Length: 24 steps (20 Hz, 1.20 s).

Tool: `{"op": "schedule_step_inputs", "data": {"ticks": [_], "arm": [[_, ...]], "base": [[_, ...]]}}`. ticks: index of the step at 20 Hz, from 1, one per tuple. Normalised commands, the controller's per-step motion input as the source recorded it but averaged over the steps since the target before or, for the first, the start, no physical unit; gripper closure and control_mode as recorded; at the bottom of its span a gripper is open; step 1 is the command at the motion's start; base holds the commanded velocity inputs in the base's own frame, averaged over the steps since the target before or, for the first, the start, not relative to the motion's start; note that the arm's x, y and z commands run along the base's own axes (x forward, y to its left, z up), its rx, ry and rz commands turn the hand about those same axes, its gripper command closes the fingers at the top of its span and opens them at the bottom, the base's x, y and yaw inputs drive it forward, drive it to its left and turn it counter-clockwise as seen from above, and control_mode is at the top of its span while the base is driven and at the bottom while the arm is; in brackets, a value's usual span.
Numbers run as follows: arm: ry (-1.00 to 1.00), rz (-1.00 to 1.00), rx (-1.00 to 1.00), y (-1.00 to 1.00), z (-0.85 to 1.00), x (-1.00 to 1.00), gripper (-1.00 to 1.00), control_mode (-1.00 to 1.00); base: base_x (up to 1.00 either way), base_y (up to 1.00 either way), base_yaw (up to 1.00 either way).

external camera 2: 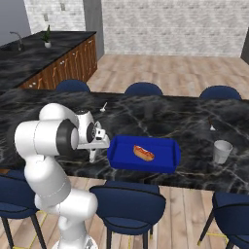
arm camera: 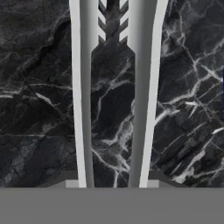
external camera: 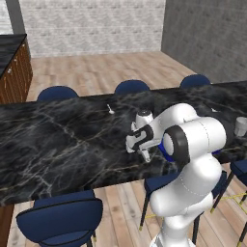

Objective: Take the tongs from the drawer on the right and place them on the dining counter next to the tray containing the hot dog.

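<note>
tongs (arm camera: 113, 87): two grey arms side by side, toothed tips toward 12 o'clock in the hand view, held low over the dining counter (external camera 2: 160, 114). gripper (external camera 2: 93, 154): clamped on the tongs, at 9 o'clock of the tray (external camera 2: 116, 158), close beside its end. hot dog (external camera 2: 144, 152): lies in the tray. cup (external camera 2: 222, 151): at 3 o'clock of the tray, apart. chairs (external camera 2: 129, 206): along both counter sides.

My arm (external camera 2: 53, 160) is glossy white, built of fat rounded segments with dark grey rings at the joints. A blue band shows at eight o'clock of the biggest joint in the left base view. My white hand (external camera: 140, 140) carries a black panel and small light fingers.
</note>
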Motion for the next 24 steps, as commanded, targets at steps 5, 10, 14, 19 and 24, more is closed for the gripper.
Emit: {"op": "schedule_step_inputs", "data": {"ticks": [5, 10, 14, 19, 24], "arm": [[0.00, 0.00, 0.00, 0.00, -0.20, 0.16, 1.00, -1.00], [0.00, 0.00, 0.00, 0.00, -0.22, 0.07, 1.00, -1.00], [0.00, 0.00, 0.00, 0.00, -0.08, 0.01, -1.00, -1.00], [-0.11, 0.00, 0.00, 0.00, 0.15, -0.14, -1.00, -1.00], [-0.17, 0.00, 0.00, 0.00, 0.42, -0.31, -1.00, -1.00]], "base": [[0.00, 0.00, 0.00], [0.00, 0.00, 0.00], [0.00, 0.00, 0.00], [0.00, 0.00, 0.00], [0.00, 0.00, 0.00]]}}
